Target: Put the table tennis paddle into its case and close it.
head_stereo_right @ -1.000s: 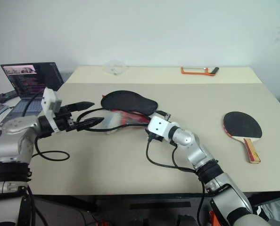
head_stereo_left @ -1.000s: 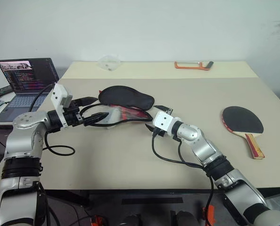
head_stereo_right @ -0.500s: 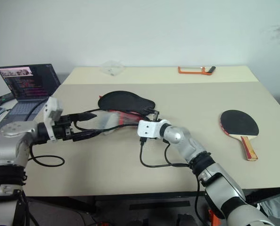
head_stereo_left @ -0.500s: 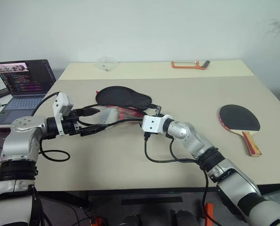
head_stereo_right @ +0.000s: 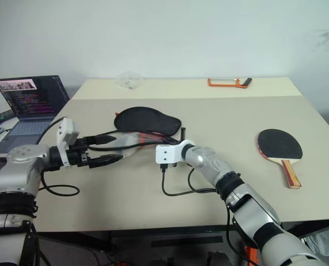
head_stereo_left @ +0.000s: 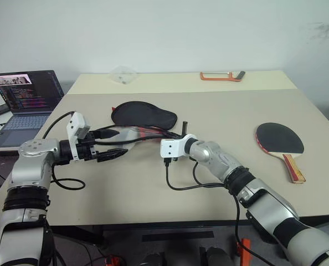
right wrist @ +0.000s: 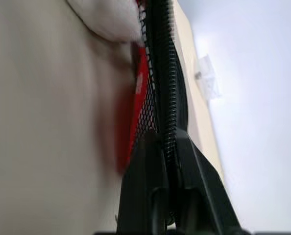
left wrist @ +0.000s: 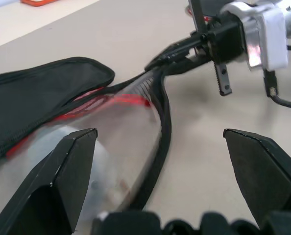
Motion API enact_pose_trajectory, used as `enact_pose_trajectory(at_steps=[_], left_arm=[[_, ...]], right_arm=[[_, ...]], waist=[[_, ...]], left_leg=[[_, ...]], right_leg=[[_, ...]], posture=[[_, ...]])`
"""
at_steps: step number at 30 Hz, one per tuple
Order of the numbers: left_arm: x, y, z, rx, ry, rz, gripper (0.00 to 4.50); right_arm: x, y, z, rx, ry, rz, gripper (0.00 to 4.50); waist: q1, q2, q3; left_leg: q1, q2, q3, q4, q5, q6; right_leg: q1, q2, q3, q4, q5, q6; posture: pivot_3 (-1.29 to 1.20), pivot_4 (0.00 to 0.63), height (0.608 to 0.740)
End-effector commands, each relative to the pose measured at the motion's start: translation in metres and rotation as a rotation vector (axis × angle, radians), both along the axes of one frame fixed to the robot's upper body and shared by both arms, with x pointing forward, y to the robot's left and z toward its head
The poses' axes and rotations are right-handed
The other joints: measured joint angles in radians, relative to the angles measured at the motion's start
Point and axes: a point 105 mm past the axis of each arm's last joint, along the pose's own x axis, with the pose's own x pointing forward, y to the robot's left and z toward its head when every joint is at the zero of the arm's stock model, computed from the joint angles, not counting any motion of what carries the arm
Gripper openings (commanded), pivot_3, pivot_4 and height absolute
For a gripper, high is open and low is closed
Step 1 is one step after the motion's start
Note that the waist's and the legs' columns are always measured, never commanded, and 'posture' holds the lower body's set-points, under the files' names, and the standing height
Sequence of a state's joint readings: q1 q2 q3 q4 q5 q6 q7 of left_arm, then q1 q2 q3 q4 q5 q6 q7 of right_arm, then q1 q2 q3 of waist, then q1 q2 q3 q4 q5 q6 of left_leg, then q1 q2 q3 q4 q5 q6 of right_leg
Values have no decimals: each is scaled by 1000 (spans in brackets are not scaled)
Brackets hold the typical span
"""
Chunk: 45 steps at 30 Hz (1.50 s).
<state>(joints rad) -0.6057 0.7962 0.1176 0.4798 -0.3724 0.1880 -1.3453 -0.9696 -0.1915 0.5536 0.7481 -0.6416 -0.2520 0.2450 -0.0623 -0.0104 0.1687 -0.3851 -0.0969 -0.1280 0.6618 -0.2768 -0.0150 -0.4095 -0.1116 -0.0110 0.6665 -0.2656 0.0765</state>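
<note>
— While the case point(head_stereo_left: 144, 117) lies mid-counter, how is it gripped?
— Its zipper edge is pinched by the right end effector point(head_stereo_left: 180, 136); the left end effector point(head_stereo_left: 115, 143) is spread.
— The paddle point(head_stereo_left: 281, 140)?
— At three o'clock; the edge should be held taut.

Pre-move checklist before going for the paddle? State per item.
1. Right gripper fingers shut on the case's zipper edge: ok.
2. Left gripper fingers open, one on each side of the case rim, nothing held: ok.
3. Case mouth open enough to take the paddle: cannot tell; the edges are parted, but the gap is hard to judge.
4. White rounded object sits inside the case, where the paddle would go: not ok.
5. Table tennis paddle lies flat on the table, apart from the case, handle toward the robot: ok.
6. A free gripper near the paddle: not ok; both are at the case.
</note>
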Motion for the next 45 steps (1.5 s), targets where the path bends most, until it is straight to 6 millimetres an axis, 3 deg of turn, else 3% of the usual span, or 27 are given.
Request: enact_pose_trajectory(at_steps=[1,7,11,18,23,28,39,45], left_arm=[[2,-6,15,3,-58,-33,4500],[6,-23,17,-9,-59,-87,4500],[12,-43,18,-19,-59,-149,4500],[25,-77,20,-28,-50,-244,4500],[33,-95,23,-30,-52,-293,4500],[37,-100,18,-29,-45,-319,4500],[35,-86,20,-42,-82,-276,4500],[33,-74,24,-39,-101,-232,4500]], right_arm=[[3,-9,20,-20,-79,3,45],[9,-41,27,-74,-106,-61,45],[8,-84,29,-91,-93,-167,45],[-14,-163,22,-92,-41,-413,45],[-37,-185,25,-85,-24,-504,45],[-57,-171,26,4,33,-526,45],[-49,-48,22,46,192,-206,45],[-52,-19,20,45,233,-111,45]], waist=[[0,0,0],[2,0,0],[9,-1,0],[15,-1,0],[15,-1,0],[6,-1,0],[6,-2,0],[6,-2,0]], left_leg=[[0,0,0,0,0,0],[0,0,1,0,0,0],[-1,1,2,0,0,0],[-2,1,2,1,0,0],[-3,1,3,1,0,0],[-2,3,4,1,0,0],[-1,3,4,4,0,0],[-1,3,4,4,0,0]], right_leg=[[0,0,0,0,0,0],[-1,0,1,0,0,0],[-1,1,1,0,0,0],[0,1,0,-1,0,0],[0,1,1,0,0,0],[0,3,1,0,0,0],[-1,3,2,6,1,-1],[-3,3,3,7,1,-1]], posture=[[0,150,740],[0,150,740],[0,150,740],[0,150,740],[0,150,740],[0,150,740],[0,150,740],[0,150,740]])
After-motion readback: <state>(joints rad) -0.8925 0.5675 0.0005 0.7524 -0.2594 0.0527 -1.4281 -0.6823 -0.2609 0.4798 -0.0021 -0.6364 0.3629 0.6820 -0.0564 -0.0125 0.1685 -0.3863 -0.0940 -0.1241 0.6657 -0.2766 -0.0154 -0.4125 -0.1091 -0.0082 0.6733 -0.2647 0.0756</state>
